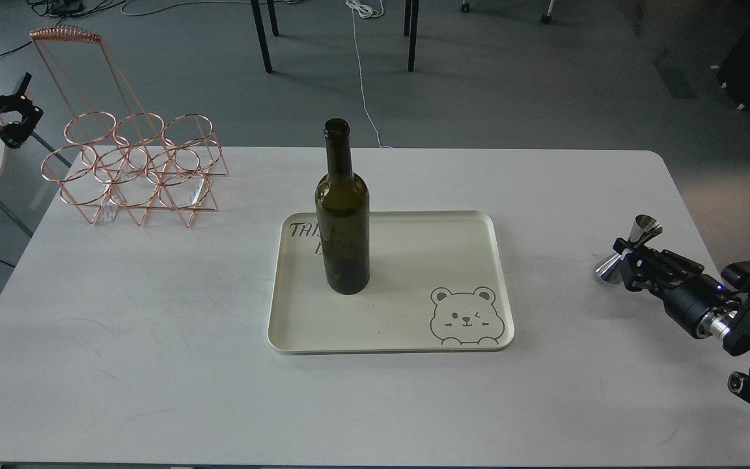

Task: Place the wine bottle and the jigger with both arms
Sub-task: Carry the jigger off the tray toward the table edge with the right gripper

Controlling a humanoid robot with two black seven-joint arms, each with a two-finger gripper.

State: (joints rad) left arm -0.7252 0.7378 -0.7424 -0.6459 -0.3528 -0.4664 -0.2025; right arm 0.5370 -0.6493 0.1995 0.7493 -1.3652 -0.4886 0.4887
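Tall dark olive-green glass wine bottle (342, 215) stands upright on the cream bear-print tray (414, 326), copper wire rack (131, 166) far left. Right end effector (632, 257) clamps the tilted silver hourglass jigger (629, 251) right of the tray; left end effector (20, 117) hangs off the white surface (153, 358), its opening unreadable.

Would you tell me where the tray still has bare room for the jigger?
The tray is free right of the bottle, above the bear drawing. Its left part is taken by the bottle. The right gripper holds the jigger over bare table, off the tray's right edge.
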